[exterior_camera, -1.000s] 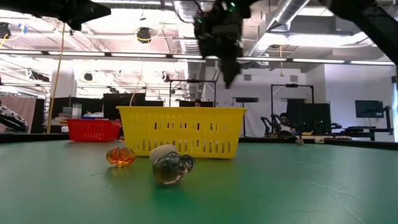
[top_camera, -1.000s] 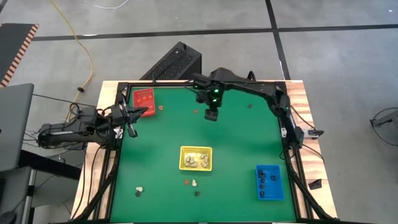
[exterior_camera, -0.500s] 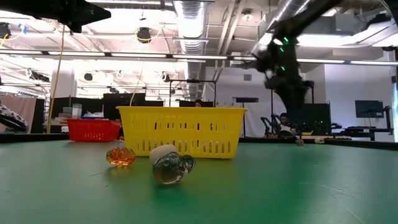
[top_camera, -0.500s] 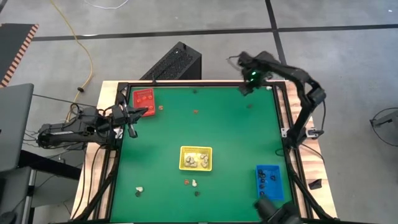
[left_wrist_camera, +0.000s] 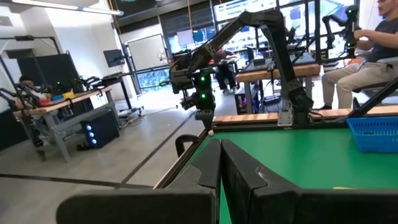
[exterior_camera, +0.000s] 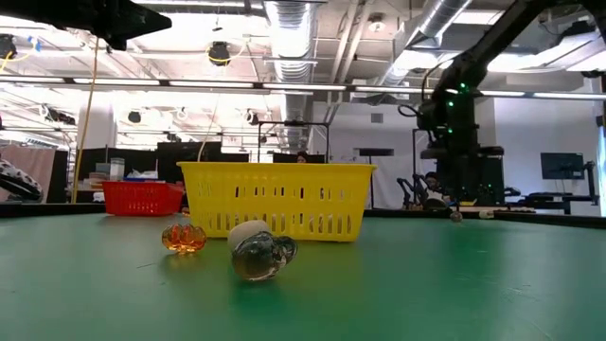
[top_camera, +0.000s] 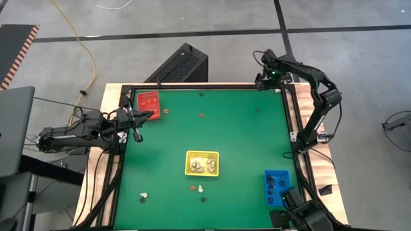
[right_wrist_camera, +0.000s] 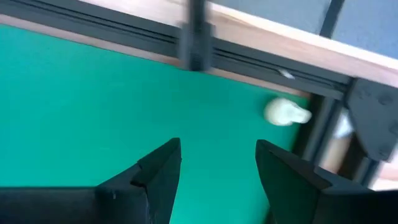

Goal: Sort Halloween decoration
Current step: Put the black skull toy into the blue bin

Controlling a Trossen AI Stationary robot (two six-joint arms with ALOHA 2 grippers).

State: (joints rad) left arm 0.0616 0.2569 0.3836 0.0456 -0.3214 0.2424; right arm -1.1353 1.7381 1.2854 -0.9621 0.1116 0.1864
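Your right gripper (right_wrist_camera: 217,171) hangs with fingers spread and empty over the table's far right corner; a cream-white trinket (right_wrist_camera: 286,112) lies on the green mat (top_camera: 244,147) just ahead of it, beside the frame. Your left gripper (top_camera: 137,120) waits pinched closed by the red tray (top_camera: 148,101).

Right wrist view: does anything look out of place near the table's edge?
Yes. A cream-white trinket lies alone in the table's far right corner against the black frame, far from any tray. The open right gripper hovers beside it.
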